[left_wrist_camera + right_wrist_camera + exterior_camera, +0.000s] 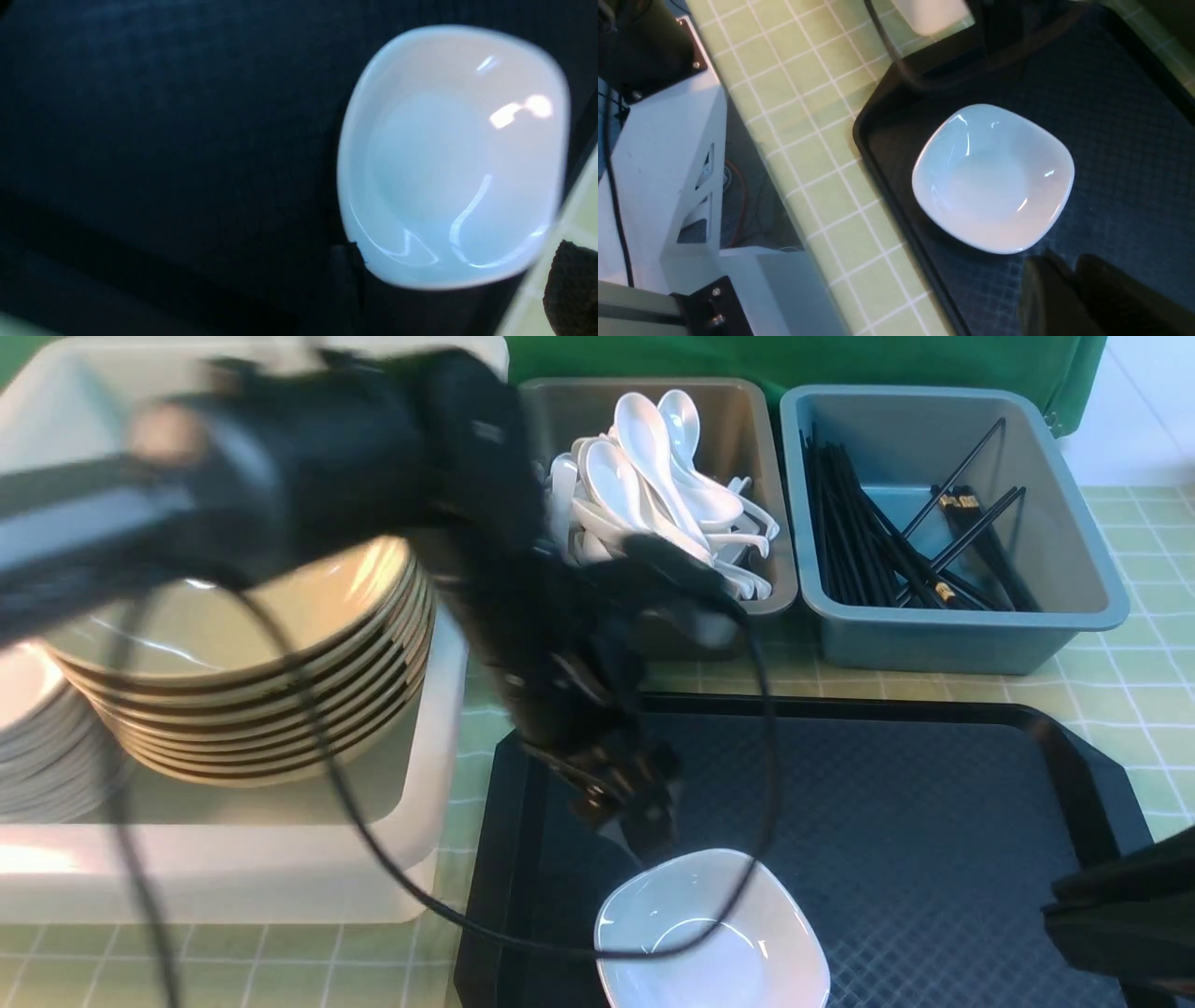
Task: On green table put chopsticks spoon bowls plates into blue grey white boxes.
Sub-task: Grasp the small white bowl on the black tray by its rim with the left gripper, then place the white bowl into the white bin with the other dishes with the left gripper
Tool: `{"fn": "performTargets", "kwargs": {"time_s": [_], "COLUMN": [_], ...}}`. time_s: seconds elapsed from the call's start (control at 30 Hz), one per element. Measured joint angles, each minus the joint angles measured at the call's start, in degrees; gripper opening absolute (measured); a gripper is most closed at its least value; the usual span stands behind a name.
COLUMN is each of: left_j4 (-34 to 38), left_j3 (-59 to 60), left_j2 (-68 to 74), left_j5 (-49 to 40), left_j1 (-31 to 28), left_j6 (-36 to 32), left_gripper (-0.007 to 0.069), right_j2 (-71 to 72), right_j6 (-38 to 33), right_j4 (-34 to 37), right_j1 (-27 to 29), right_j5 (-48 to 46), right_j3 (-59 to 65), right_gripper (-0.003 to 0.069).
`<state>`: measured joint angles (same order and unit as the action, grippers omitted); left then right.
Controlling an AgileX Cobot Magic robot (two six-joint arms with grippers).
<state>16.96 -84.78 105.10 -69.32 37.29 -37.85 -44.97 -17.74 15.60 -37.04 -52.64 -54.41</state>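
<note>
One white plate [714, 933] lies flat on the black tray [934, 803], near its front left corner. My left gripper [639, 821] hangs just over the plate's far rim, open. In the left wrist view the plate [453, 158] lies ahead of the left gripper [458, 284], whose fingers stand wide apart. My right gripper [1069, 273] hovers high over the tray away from the plate [994, 177], fingers together and empty. The white box [233, 877] holds stacked bowls [280, 663] and plates [37, 737]. Spoons [653, 476] fill the grey box [738, 420]; chopsticks [878, 541] lie in the blue box [934, 644].
The tray sits on the green table [1139, 709] in front of the grey and blue boxes, with the white box at its left. My left arm and its cable [373, 840] reach across the white box. The right gripper [1111, 915] is at the tray's front right.
</note>
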Motion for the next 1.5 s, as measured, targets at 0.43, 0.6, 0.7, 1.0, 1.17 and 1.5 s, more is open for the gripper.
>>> {"fn": "performTargets", "kwargs": {"time_s": [0.43, 0.6, 0.7, 1.0, 1.17, 1.5], "left_j4": [-3.16, -1.96, 0.93, 13.89, 16.71, 16.87], "left_j3": [-6.22, -6.97, -6.97, -6.81, -6.79, 1.80], "left_j2": [16.25, 17.19, 17.67, 12.03, 1.38, -27.96], "left_j5": [-0.16, -0.10, -0.07, 0.38, 0.15, -1.39], "left_j1": [2.80, 2.54, 1.80, -3.83, -7.89, -30.76], "left_j6": [-2.66, -2.59, -2.80, -3.49, -2.75, 5.72], "left_gripper": [0.0500, 0.0390, 0.0195, 0.0015, 0.0015, 0.0015], "right_j2": [1.20, 1.26, 1.30, 1.30, 1.01, -16.54], "right_j6": [-0.19, -0.19, -0.19, -1.08, -11.10, -25.54], "right_j4": [0.22, 0.24, 0.24, 1.59, 9.48, 19.47], "right_j1": [0.00, 0.00, 0.00, 0.00, 0.00, -3.97], "right_j5": [-1.95, -2.22, -2.11, 1.00, 7.30, 6.04], "right_j3": [1.73, 1.90, 1.90, 1.90, 1.80, -9.77], "right_gripper": [0.0099, 0.0101, 0.0101, 0.0110, 0.0111, 0.0119]}}
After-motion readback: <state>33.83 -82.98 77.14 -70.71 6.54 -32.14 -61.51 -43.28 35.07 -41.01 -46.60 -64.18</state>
